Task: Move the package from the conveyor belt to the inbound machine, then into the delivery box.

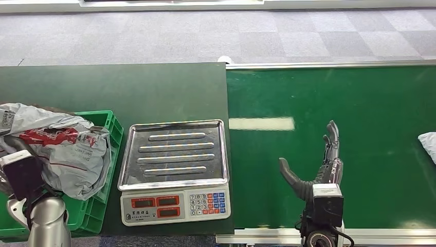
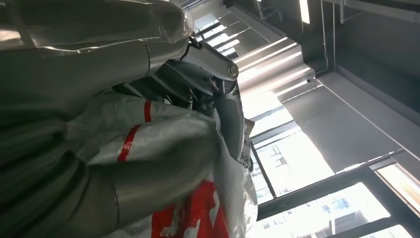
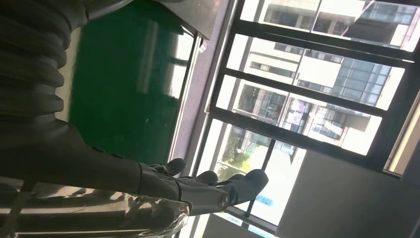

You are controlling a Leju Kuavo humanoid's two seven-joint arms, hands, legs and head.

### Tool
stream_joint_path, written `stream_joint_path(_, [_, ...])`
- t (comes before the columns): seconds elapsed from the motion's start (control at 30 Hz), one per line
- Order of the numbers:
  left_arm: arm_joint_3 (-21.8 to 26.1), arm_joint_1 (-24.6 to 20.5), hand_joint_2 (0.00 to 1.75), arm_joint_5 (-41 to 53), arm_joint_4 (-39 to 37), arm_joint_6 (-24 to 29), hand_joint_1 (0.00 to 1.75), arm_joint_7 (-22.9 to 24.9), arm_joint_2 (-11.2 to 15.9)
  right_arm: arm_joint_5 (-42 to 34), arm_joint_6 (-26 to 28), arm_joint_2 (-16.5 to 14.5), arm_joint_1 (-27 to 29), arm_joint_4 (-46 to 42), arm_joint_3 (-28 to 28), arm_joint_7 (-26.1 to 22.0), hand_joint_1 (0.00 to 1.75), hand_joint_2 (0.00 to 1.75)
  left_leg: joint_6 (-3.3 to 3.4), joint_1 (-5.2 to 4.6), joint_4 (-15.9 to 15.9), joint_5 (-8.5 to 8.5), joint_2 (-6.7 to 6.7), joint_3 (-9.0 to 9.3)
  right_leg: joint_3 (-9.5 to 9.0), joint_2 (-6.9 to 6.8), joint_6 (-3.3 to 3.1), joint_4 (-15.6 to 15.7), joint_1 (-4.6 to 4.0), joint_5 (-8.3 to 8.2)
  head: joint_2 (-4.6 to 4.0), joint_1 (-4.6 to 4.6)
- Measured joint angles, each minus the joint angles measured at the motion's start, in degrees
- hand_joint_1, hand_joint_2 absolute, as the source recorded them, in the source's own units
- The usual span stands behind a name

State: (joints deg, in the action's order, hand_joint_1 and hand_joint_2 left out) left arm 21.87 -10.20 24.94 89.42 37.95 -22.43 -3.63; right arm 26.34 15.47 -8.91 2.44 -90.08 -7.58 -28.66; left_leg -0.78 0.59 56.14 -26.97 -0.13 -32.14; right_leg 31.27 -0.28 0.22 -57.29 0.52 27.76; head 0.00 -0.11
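A crumpled grey package [image 1: 61,149] with red print hangs over the green delivery box [image 1: 112,128] at the left. My left hand [image 2: 218,94] is open underneath the package [image 2: 168,148], and the bag hides most of its fingers. Beside the box stands the inbound machine [image 1: 175,203], a scale with a bare steel tray [image 1: 175,128]. My right hand [image 1: 321,164] hovers over the near part of the green conveyor belt [image 1: 360,98], fingers straight and thumb spread, holding nothing. The same right hand [image 3: 198,188] appears in the right wrist view.
A white package [image 1: 428,144] lies at the belt's right edge. The scale and box sit on a dark green table [image 1: 113,92]. The belt's metal rail [image 1: 267,237] runs along the near side. Grey carpet [image 1: 205,36] lies beyond.
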Motion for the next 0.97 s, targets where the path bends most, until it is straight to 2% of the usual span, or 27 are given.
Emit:
stream_joint_path(0.47, [0.71, -1.76, 1.75, -4.79, -1.29, -2.59, 0.00, -1.34, 0.00, 0.85, 0.01, -0.10, 0.56, -1.12, 1.05, 0.29, 0.00, 1.75, 0.00, 0.00, 0.00, 0.00, 0.02, 0.00, -0.01, 0.01, 0.00, 0.00, -0.01, 0.00, 0.00, -0.01])
stream_joint_path(0.7, [0.57, -0.68, 1.75, -12.64, 1.96, -7.51, 0.00, -8.77, -0.71, 0.96, -0.38, -0.11, 0.58, -1.28, 1.22, 0.36, 0.00, 1.75, 0.00, 0.00, 0.00, 0.00, 0.04, 0.00, -0.01, 0.02, 0.00, 0.00, 0.00, 0.00, 0.00, -0.01])
stream_joint_path(0.83, [-2.84, 2.54, 1.75, -13.05, 7.83, -10.23, 0.00, -14.00, -2.58, 1.10, -0.86, -0.12, 0.56, -1.26, 1.29, 0.36, 0.00, 1.75, 0.00, -0.01, 0.00, -0.02, 0.09, 0.00, 0.00, 0.02, 0.00, 0.01, 0.01, 0.00, 0.00, -0.01])
stream_joint_path(0.97, [-8.96, 5.90, 1.75, -10.69, 12.35, -9.33, 0.00, -15.99, -3.86, 1.42, -1.27, -0.12, 0.45, -1.06, 1.29, 0.36, 0.00, 1.75, 0.00, -0.03, 0.00, -0.03, 0.09, -0.01, 0.00, 0.02, 0.01, 0.02, 0.03, 0.00, 0.00, -0.01])
